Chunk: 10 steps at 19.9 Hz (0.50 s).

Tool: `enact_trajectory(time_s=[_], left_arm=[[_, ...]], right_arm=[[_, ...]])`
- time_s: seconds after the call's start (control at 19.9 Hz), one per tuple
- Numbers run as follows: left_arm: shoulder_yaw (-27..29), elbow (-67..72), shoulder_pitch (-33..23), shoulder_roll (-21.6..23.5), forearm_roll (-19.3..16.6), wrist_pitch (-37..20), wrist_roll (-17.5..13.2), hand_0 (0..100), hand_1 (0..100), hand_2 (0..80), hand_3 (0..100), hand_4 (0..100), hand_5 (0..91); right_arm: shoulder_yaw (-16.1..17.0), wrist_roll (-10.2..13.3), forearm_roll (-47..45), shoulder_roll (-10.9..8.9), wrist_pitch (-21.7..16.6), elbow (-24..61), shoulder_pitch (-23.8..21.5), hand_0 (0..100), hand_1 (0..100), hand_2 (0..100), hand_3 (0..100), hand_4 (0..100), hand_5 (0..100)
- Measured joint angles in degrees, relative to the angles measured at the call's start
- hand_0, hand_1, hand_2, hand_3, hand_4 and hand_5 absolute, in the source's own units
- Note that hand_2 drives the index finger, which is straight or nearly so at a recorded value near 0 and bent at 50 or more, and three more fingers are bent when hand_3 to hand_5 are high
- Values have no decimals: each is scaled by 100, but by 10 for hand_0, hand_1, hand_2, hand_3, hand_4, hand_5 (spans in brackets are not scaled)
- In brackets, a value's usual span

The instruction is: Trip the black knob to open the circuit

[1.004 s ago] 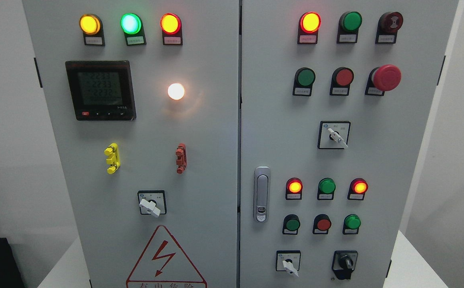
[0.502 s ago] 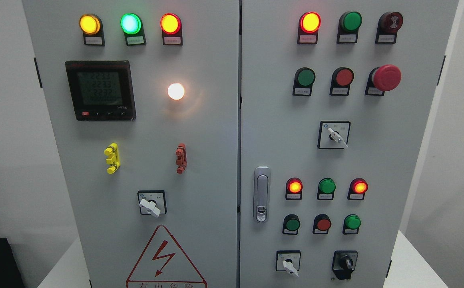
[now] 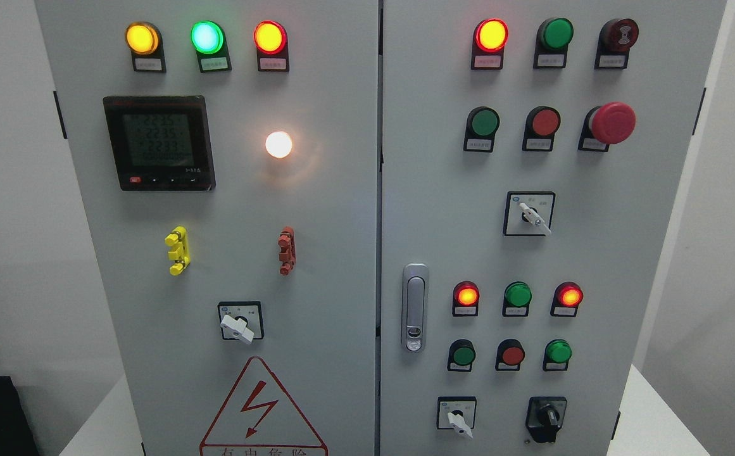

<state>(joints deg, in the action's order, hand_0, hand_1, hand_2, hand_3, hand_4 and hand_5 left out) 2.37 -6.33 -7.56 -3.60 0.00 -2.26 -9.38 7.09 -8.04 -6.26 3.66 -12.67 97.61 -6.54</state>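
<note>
A tall grey metal control cabinet [image 3: 342,253] with two doors fills the head view, and neither robot hand shows in it, so the state of the fingers cannot be told. The black rotary knob [image 3: 546,417] sits at the lower right corner of the right door, with its handle standing almost upright, and nothing touches it. Just to its left is a small white-handled selector switch [image 3: 458,419] on a square black-framed plate. Above these two stand a row of three round push buttons and, higher, a row of three indicator lamps, where the two red ones glow. A silver door latch [image 3: 414,308] is near the inner edge of the right door. On the left door a black digital meter [image 3: 159,143] shows lit digits.
</note>
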Motion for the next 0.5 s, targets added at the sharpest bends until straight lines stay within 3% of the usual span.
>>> enact_trajectory(time_s=[0.5], left_arm=[[0,0,0,0,0,-1,0,120,389,0,0,0,0]], right_arm=[[-28,1,-43,-28,118,98,244,0,0,0,977,896,896]])
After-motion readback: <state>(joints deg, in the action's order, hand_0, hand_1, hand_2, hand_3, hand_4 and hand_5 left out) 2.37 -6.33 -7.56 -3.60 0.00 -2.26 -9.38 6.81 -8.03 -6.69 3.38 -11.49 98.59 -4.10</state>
